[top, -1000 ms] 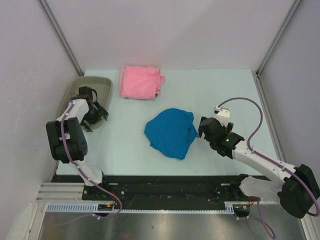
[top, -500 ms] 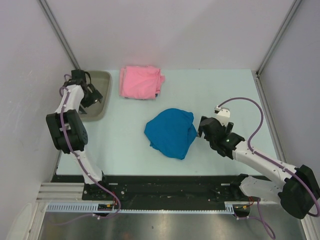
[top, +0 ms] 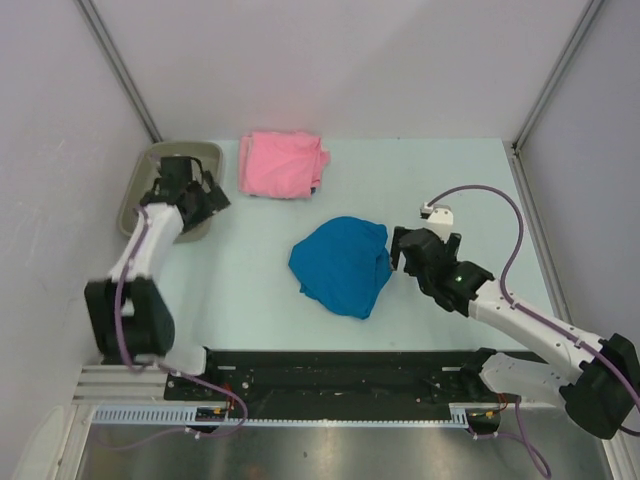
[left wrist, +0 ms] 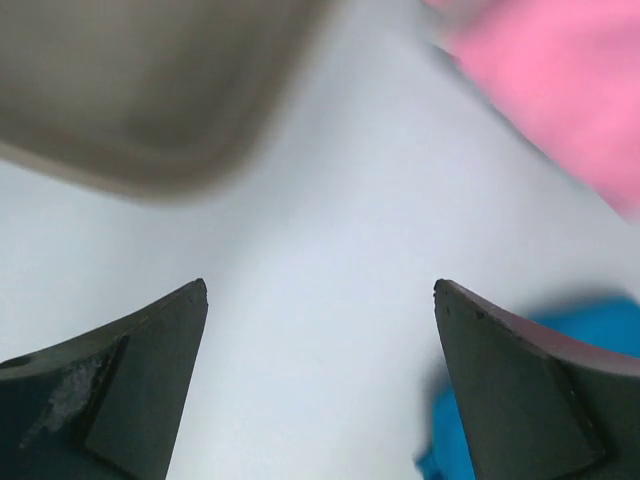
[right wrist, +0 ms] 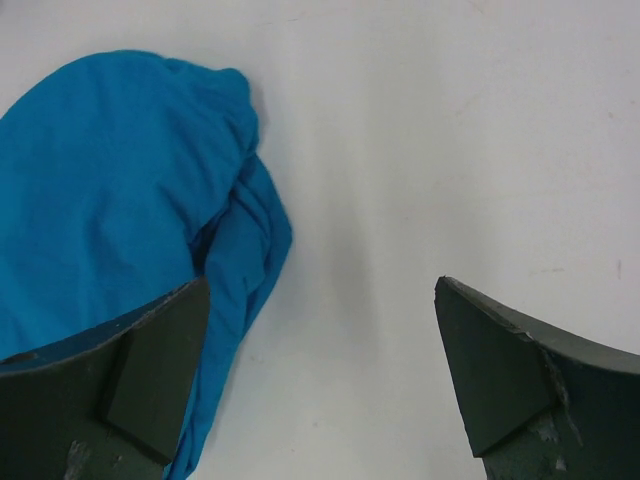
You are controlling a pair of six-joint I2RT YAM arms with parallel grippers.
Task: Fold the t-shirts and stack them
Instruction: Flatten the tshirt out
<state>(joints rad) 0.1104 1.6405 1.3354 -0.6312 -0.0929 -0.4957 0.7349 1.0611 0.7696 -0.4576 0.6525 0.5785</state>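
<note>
A crumpled bright blue t-shirt (top: 342, 264) lies in a heap at the middle of the table, also seen in the right wrist view (right wrist: 110, 200) and as a blurred patch (left wrist: 600, 320) in the left wrist view. A folded light pink t-shirt (top: 282, 164) rests at the back, blurred (left wrist: 560, 80) in the left wrist view. My right gripper (top: 408, 250) is open just right of the blue shirt, empty (right wrist: 320, 290). My left gripper (top: 208, 196) stands open and empty (left wrist: 320, 290) over bare table between the tray and the pink shirt.
A grey-beige plastic tray (top: 140, 180) sits at the back left corner, its rim blurred (left wrist: 150, 170) in the left wrist view. Walls and metal posts close in the table on three sides.
The left arm rose and shifted slightly to the right, its gripper now near the tray's right edge. The right gripper edged slightly toward the blue shirt. The shirts have not moved.
</note>
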